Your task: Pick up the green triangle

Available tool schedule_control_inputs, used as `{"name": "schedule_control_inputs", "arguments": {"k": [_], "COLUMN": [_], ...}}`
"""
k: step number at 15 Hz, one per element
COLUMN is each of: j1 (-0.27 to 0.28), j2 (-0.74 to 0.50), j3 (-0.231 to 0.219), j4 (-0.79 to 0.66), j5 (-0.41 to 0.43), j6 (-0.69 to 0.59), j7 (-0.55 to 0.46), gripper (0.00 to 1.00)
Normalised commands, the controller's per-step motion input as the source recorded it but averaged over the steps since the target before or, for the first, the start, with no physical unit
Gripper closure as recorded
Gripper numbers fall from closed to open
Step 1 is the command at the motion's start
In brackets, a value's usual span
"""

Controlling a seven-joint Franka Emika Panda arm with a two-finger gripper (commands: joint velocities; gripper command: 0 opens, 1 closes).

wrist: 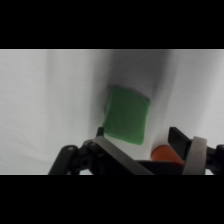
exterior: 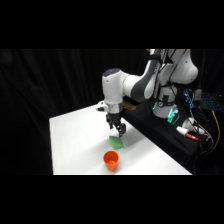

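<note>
Gripper (exterior: 118, 131): just above the green triangle (exterior: 117, 143); whether it grips is unclear.
Green triangle: mid surface (exterior: 75, 145), near side.
Orange cup (exterior: 111, 160): just nearer, close beside the triangle, upright.

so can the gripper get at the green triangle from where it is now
Probably yes. The gripper hangs just above the green triangle, and nothing lies between them. The orange cup stands close by but apart from it. The wrist view shows the block beyond the fingers.
</note>
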Motion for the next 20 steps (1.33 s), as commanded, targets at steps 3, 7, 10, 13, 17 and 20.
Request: {"name": "schedule_control_inputs", "arguments": {"k": [3,7,10,13,17,20], "j1": [0.049,0.066,0.087,0.122,0.183,0.166], "j2": [0.26,0.35,0.37,0.3,0.18,0.01], "j3": [-0.011,-0.119,-0.172,-0.135,-0.132,-0.117], "j4": [0.05,0.2,0.32,0.29,0.19,0.08], "j5": [-0.06,-0.171,-0.171,-0.132,-0.148,-0.138], "j6": [0.38,0.33,0.21,0.13,0.06,-0.1], "j7": [0.1,0.13,0.12,0.13,0.15,0.18], "gripper": [0.0,0.0,0.0,0.27,0.58,0.8]}}
